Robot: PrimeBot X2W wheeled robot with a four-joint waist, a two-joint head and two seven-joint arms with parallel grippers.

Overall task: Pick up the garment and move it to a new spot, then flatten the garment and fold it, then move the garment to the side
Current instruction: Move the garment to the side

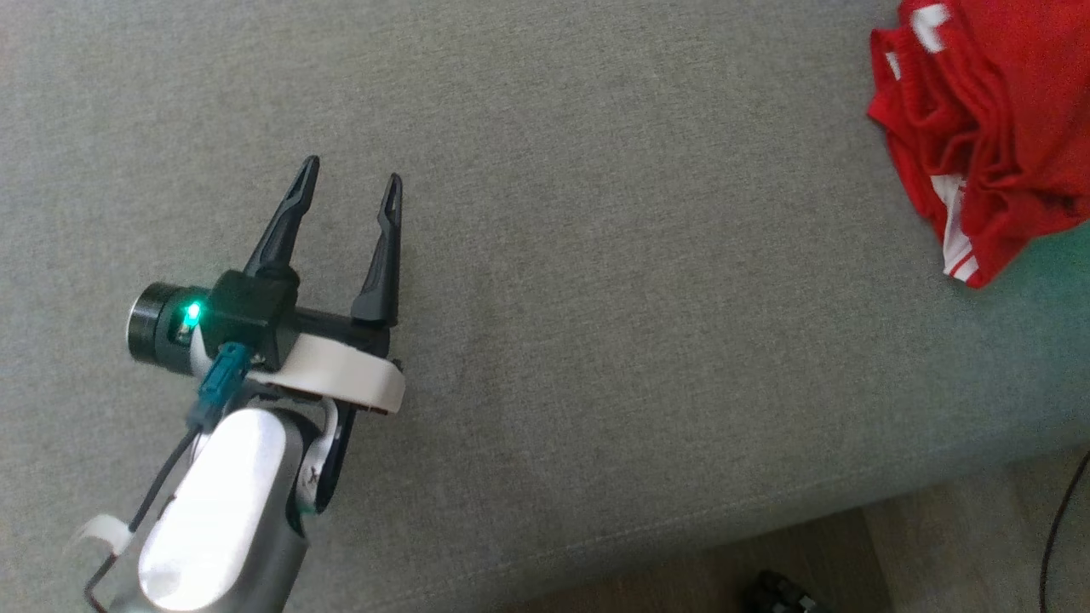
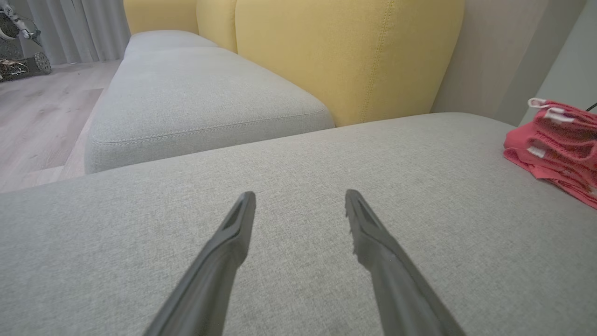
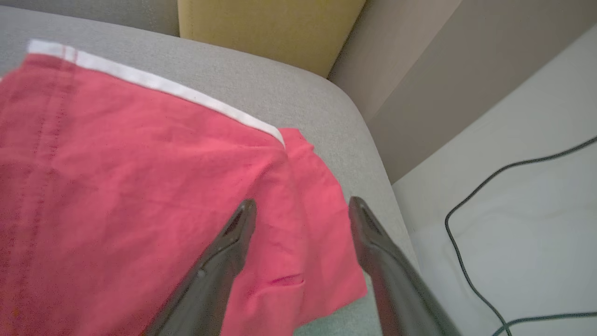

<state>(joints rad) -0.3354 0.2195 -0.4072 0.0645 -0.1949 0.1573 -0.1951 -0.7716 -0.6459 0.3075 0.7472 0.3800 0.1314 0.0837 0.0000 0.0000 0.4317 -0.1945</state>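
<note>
You had a yellow backrest standing along the far edge of the grey cushion, and a dark cable lay on the pale floor just off the cushion's corner. The red garment lay bunched on that corner, white trim showing. Your left gripper hung over the cushion's bare middle, fingers spread, well apart from the garment. Your right gripper hovered at the garment's edge by the cushion's corner, fingers parted, one over cloth
</note>
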